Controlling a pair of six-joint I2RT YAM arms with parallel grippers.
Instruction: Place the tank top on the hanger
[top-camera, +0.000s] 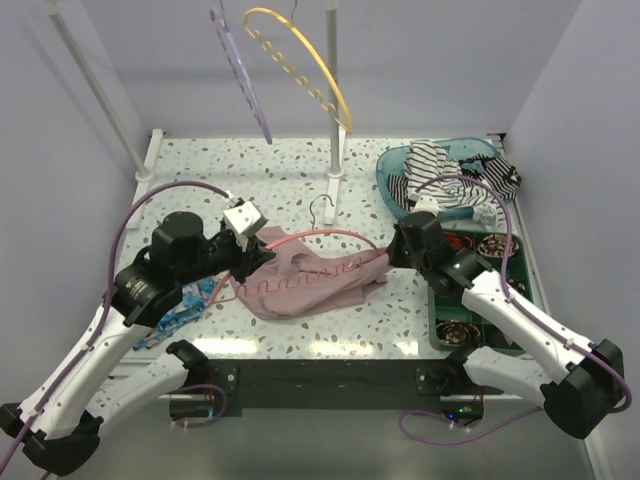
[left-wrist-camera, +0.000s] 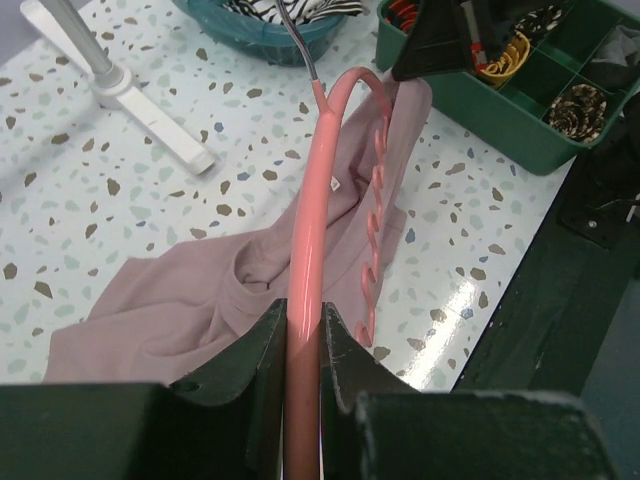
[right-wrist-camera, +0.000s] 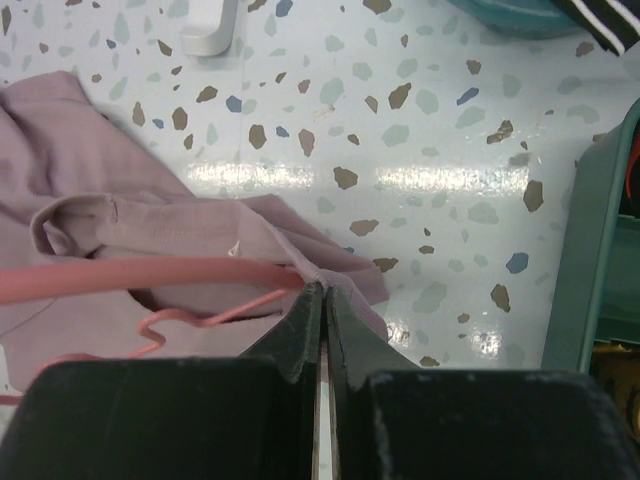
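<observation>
The speckled table (top-camera: 300, 170) carried all items inspected. A white rack (top-camera: 333, 130) stood at its far side, with a yellow hanger (top-camera: 300, 60) and a lilac hanger (top-camera: 240, 70) hung above. A green compartment tray (top-camera: 522, 262) sat at the right edge, and a teal basket (top-camera: 392, 172) holding a striped garment (top-camera: 440, 170) lay behind it.

The tank top (top-camera: 310, 285) lay crumpled on the table centre, between the two arms. The hanger (top-camera: 330, 236), coral pink, was held up above the tank top with its hook pointing to the far side. Its notched bar hung above most of the fabric. A blue floral cloth (top-camera: 170, 322) lay under the left arm.

The left gripper (left-wrist-camera: 303, 325) was clamped on the hanger's smooth rim at the left end. The right gripper (right-wrist-camera: 325, 300) had its fingers pressed together on the tank top's right edge, and the fabric there was drawn up off the table.
</observation>
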